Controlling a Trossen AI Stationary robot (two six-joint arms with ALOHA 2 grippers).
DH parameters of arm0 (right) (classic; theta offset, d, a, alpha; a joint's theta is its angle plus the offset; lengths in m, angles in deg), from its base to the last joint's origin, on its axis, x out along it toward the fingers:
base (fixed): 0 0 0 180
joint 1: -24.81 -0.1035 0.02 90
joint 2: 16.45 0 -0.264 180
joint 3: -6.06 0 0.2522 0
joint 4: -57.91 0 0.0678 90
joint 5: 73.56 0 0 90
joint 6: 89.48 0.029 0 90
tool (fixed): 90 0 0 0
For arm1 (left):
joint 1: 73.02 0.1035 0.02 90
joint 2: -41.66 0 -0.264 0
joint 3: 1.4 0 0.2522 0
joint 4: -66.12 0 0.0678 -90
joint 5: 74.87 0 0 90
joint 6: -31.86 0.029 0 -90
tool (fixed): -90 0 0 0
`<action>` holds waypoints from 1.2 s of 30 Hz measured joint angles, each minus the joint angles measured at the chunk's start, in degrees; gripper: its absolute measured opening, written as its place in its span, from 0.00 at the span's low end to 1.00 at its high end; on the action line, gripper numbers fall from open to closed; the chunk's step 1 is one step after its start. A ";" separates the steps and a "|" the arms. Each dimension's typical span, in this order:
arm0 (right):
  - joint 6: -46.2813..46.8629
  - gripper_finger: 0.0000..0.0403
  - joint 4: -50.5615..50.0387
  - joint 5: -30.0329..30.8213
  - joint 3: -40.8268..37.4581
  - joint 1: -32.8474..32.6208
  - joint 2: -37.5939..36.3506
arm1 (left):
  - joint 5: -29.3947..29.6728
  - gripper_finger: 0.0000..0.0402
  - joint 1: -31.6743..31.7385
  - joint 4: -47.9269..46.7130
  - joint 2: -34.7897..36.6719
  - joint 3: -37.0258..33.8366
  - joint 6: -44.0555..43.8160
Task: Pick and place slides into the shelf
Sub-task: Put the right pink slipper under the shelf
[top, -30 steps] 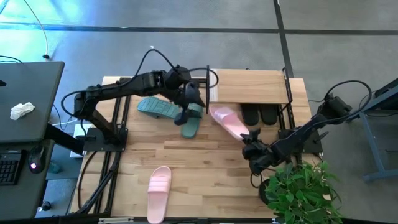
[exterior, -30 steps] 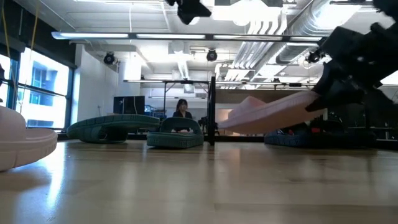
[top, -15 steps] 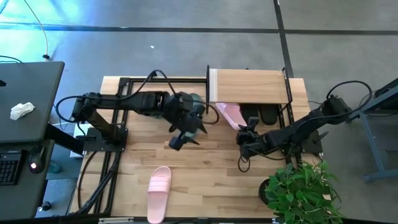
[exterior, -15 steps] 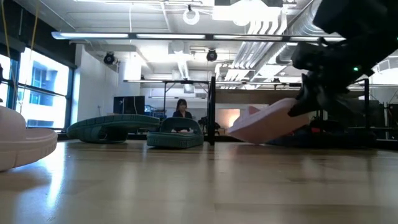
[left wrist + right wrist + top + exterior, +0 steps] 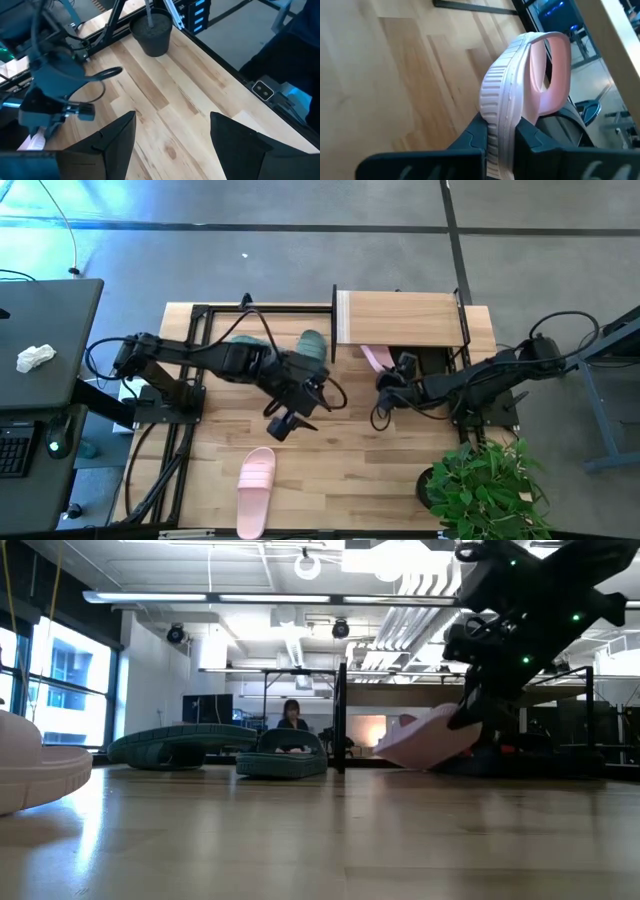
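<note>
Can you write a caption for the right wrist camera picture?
Right gripper pinching a pale pink slide by its sole edge, above the wooden table.

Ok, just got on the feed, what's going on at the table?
The right hand is shut on a pale pink slide, pushing it under the shelf beside the black slides. The left hand hovers open and empty mid-table. Two teal slides and the second pink slide wait on the table.

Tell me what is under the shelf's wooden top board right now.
Under the shelf the pink slide pokes in at the front edge, clamped by the right gripper. Dark slides show beside it. The board hides everything farther back.
</note>
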 joint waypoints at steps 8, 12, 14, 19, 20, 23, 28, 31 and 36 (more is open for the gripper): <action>-0.10 0.04 -0.04 -4.46 0.00 2.83 0.00 | 1.27 0.59 -1.37 0.04 0.00 0.00 0.00; -1.69 0.04 0.24 -10.37 0.00 4.83 0.00 | 1.52 0.59 -1.22 0.15 0.00 0.00 0.00; -1.39 0.07 0.40 -12.76 0.00 6.00 0.00 | 1.97 0.59 -1.20 0.15 0.00 0.00 -0.02; -2.51 0.11 0.82 -16.61 0.00 8.67 0.00 | 2.28 0.59 -1.22 0.15 0.00 0.00 -0.20; -3.25 0.11 1.07 -17.75 0.00 9.16 0.00 | 2.26 0.59 -1.22 0.13 0.00 0.00 -0.35; -4.87 0.12 2.73 -21.72 -0.05 10.34 0.00 | 2.22 0.59 -1.22 0.13 0.00 0.00 -0.66; -7.26 0.18 4.51 -25.07 -0.11 11.20 0.00 | 2.17 0.59 -1.22 0.11 0.00 0.00 -0.66; -7.42 0.26 5.48 -27.19 -0.11 11.62 0.00 | 2.15 0.59 -1.22 0.15 0.00 -0.43 -0.68; -6.96 0.42 5.53 -29.02 -0.11 12.73 0.00 | 2.14 0.59 -1.22 0.10 0.00 -1.90 -0.70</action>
